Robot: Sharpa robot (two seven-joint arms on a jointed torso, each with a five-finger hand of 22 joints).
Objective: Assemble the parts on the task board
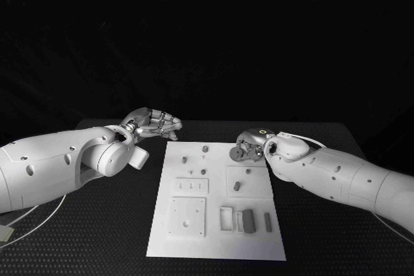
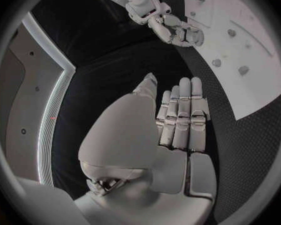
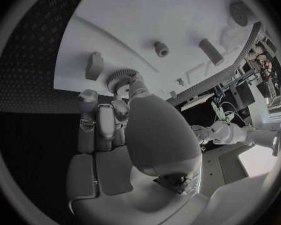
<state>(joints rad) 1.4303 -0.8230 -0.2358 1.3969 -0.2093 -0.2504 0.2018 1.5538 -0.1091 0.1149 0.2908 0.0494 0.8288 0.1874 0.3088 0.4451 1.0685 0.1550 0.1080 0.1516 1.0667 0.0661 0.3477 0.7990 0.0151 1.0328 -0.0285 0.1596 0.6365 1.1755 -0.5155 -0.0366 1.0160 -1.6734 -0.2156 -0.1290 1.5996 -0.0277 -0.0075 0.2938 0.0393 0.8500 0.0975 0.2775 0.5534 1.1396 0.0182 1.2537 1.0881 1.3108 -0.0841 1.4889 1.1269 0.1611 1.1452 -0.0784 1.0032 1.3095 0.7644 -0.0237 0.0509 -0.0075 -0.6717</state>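
Task board point(image 1: 220, 198), the long white plate, lies in the middle of my black table point(image 1: 103, 240), its long axis running away from me, with small grey parts scattered over it and several seated in its recesses. What matters now is a round, toothed grey gear part point(image 3: 120, 80) at the board's far right edge. My right robot hand point(image 1: 248, 150) is right on it: in the right wrist view my fingertips point(image 3: 135, 82) pinch the gear's rim while the other fingers are curled in beside the palm, so this hand is narrow and holding the gear. Whether the gear rests on the plate or is just lifted off it, I cannot tell.

My left robot hand point(image 1: 154, 124) hovers off the board's far left corner, over the bare table, holding nothing; in the left wrist view its fingers point(image 2: 181, 115) lie straight and side by side.

From my right hand the rest of the board stretches toward me and to my left, with two small grey pegs point(image 1: 205, 149) just beside it toward the middle. My right hand is clearly the nearer one, so I judge the placing of the gear falls to it.
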